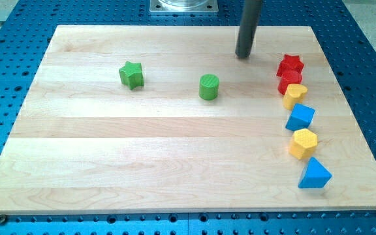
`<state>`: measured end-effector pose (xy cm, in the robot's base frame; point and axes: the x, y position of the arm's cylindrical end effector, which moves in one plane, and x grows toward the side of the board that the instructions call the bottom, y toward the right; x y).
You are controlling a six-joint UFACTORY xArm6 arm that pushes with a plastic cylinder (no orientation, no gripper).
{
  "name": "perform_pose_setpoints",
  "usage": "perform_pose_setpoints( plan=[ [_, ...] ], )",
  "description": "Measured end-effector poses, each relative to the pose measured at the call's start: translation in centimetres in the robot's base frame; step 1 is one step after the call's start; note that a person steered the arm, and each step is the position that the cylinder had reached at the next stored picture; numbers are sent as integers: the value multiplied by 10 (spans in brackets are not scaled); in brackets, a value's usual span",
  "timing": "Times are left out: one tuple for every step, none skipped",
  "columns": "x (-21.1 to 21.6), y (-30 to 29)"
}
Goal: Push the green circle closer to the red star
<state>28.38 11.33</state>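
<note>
The green circle is a short cylinder on the wooden board, a little above the middle. The red star lies at the view's upper right, at the head of a column of blocks. My tip rests on the board up and to the right of the green circle, apart from it, and to the left of the red star. The dark rod rises from it out of the view's top.
A green star lies at the upper left. Below the red star run a red block, a yellow block, a blue block, a yellow hexagon and a blue triangle. The wooden board sits on a blue perforated table.
</note>
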Motion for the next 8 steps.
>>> perform_pose_setpoints(
  plan=[
    [15, -57],
    [70, -105],
    [108, -116],
    [152, -103],
    [102, -85],
    [62, -11],
    [44, 21],
    [57, 13]
  ],
)
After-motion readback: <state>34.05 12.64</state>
